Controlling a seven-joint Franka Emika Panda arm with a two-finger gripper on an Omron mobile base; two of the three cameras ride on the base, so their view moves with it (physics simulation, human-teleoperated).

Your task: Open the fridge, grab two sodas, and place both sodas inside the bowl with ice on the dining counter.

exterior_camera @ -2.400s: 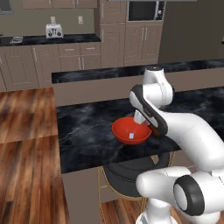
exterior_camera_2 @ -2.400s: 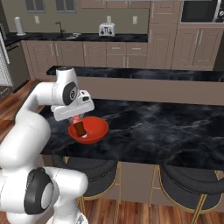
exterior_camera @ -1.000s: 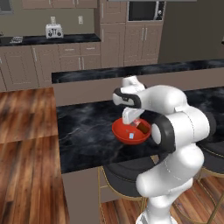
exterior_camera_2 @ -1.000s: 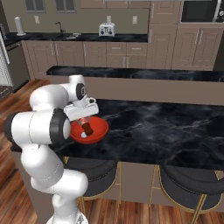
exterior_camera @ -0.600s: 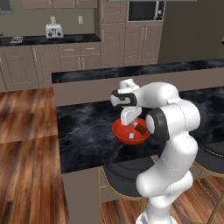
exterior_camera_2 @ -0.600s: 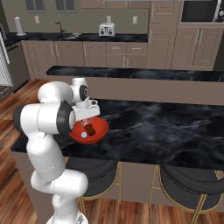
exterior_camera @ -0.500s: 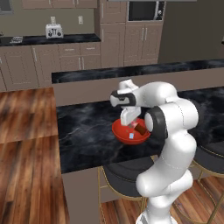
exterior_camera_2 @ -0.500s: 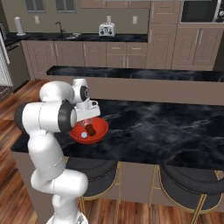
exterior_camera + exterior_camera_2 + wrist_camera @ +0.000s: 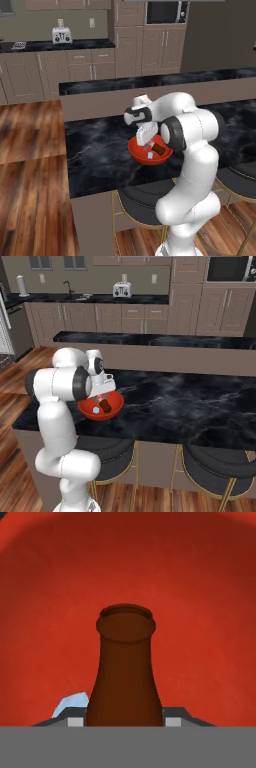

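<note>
- Reaching down into the red bowl, the gripper has its fingertips hidden behind its own white hand in the left base view, so the jaw gap cannot be read there.
- From the hand view, the brown cola bottle rises between the two fingertips, its neck pointing into the bowl; the jaws stand narrowly apart, pressed on the bottle's sides.
- Only the bottle's neck and shoulder show there; its lower body is cut off, and no label or writing can be read.
- A pale blue ice cube peeks out left of the bottle, mostly hidden.
- The bowl sits near the front left edge of the dining counter, with the bottle lying tilted inside.
- A pinkish patch on the bottle is too small to identify.
- A toaster stands on the far wall counter.
</note>
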